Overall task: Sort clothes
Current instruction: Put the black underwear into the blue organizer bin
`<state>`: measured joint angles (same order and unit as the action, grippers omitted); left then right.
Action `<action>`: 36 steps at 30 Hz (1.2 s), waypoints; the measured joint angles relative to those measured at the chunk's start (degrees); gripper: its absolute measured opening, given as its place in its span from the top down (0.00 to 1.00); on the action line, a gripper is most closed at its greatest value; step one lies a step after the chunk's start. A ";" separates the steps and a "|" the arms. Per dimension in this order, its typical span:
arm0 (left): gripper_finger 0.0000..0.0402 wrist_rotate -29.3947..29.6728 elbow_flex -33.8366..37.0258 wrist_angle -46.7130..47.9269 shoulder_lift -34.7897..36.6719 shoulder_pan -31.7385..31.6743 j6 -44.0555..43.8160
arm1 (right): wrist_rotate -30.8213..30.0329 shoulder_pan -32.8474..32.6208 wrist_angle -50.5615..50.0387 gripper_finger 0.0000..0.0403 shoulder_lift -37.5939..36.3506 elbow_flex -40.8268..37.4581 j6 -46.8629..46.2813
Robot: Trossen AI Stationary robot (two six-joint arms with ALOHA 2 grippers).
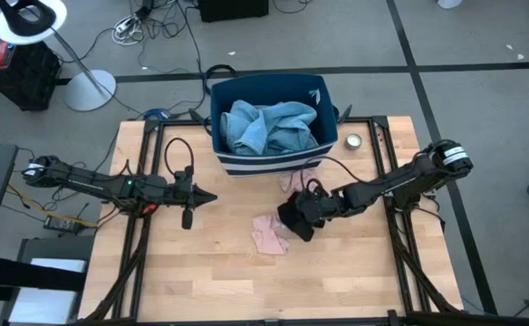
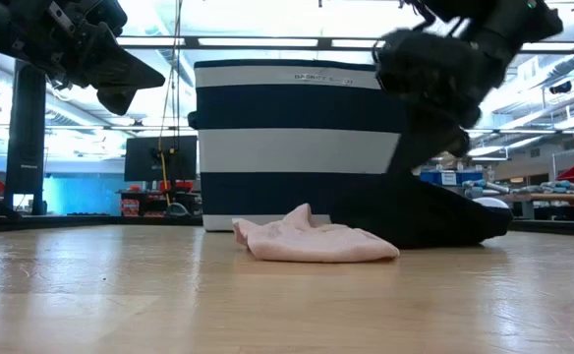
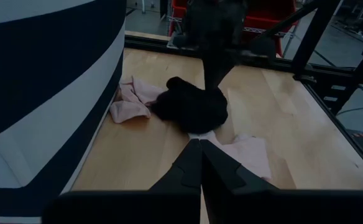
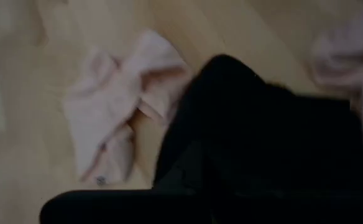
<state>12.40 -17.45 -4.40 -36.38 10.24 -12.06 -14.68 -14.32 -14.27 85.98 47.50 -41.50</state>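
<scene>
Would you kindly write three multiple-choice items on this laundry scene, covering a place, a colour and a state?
1. Where is the black garment?
A. in the bin
B. on the table before the bin
C. on the floor

2. What colour are the clothes in the bin?
A. light blue
B. red
C. yellow

3. How is the left gripper?
A. shut, empty
B. gripping a pink cloth
C. wide open

Answers: 1 B, it lies under the right gripper beside the pink cloth; 2 A, the high view shows it; 3 A, its fingers meet in the air.

Robotics lab: framed wooden table (image 1: 337, 290), floor cables (image 1: 156, 27), monitor (image 2: 157, 157) behind.
</scene>
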 joint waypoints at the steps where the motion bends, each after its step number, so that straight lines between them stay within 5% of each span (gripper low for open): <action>1: 0.99 0.00 0.00 0.00 0.00 0.00 -0.02 | -0.20 0.05 -0.08 0.99 -0.08 0.72 0.54; 21: 0.99 0.00 0.00 0.00 0.00 0.00 -0.19 | -7.82 0.33 -22.79 1.00 -0.42 29.32 16.35; 36: 0.99 0.00 0.00 0.01 0.00 0.00 -0.19 | -13.59 4.00 -25.06 1.00 -0.44 51.40 32.37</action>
<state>12.40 -17.45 -4.39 -36.38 10.24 -12.25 -28.27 -10.33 -39.33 85.54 98.90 -9.13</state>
